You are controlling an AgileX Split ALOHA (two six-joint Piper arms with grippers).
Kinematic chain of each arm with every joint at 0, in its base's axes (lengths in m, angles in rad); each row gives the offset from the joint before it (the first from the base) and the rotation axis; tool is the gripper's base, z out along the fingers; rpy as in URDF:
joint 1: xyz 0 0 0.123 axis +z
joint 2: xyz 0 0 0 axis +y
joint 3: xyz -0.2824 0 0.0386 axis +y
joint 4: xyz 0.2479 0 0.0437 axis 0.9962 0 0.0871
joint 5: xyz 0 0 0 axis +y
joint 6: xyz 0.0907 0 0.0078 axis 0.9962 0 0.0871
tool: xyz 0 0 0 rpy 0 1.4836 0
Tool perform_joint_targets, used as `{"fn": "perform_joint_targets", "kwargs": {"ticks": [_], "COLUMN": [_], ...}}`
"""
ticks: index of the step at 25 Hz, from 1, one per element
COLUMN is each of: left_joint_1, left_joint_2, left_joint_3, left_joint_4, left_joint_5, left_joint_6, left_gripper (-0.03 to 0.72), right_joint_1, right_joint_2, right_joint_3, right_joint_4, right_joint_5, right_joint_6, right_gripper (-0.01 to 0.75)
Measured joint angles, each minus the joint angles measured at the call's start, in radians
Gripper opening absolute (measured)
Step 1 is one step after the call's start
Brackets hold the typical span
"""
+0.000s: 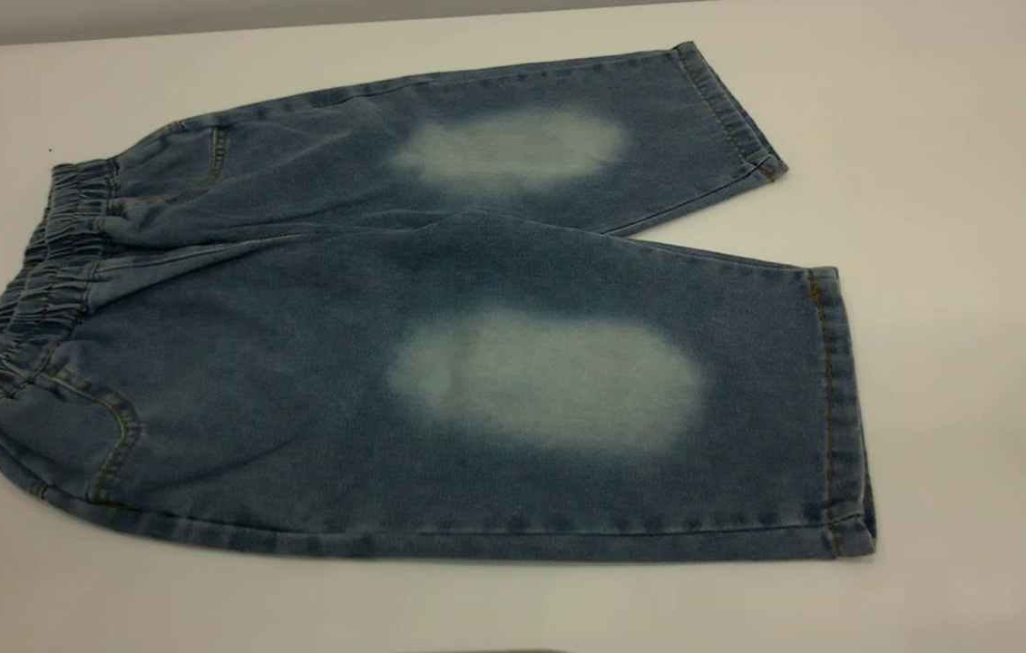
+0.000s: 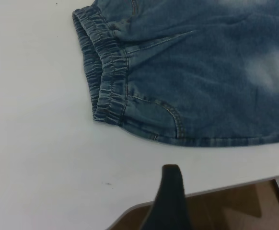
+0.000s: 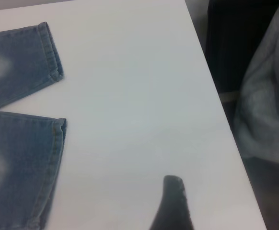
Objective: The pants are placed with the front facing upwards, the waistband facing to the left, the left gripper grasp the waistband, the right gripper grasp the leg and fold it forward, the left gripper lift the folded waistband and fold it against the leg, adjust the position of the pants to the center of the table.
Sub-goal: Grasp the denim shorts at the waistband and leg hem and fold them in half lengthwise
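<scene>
The large smooth white surface (image 1: 957, 227) carries the short wide-legged blue denim pants (image 1: 440, 363), spread flat and front up, a pale faded oval on each leg. Their gathered elastic denim waistband (image 1: 32, 299) lies toward the left claw's side, the two leg hems toward the right claw's side.

The left claw (image 2: 170, 194), with plain black wedge-shaped fingers, hangs over bare surface near the table edge, just short of the waistband corner and apart from it; only one fingertip shows, so I cannot tell whether it is open or closed.

The right claw (image 3: 173, 201), black with a white-scuffed fingertip, hovers over bare surface beyond the leg hems, well clear of the denim; again one tip shows and its state cannot be told.
</scene>
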Motion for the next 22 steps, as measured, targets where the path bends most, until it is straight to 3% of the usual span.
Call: {"fn": "perform_joint_targets", "kwargs": {"ticks": [18,22], "left_joint_1": [0.0,0.0], "left_joint_2": [0.0,0.019], "left_joint_3": [0.0,-0.013], "left_joint_4": [-0.025,-0.04], "left_joint_5": [-0.001,-0.032], "left_joint_6": [-0.003,-0.097], "left_gripper": [0.577,0.577], "right_joint_1": [0.0,0.0], "right_joint_2": [0.0,0.052], "right_joint_3": [0.0,-0.019], "right_joint_4": [0.014,0.035], "right_joint_5": [0.001,0.007], "right_joint_6": [-0.005,-0.022], "right_gripper": [0.491,0.491]}}
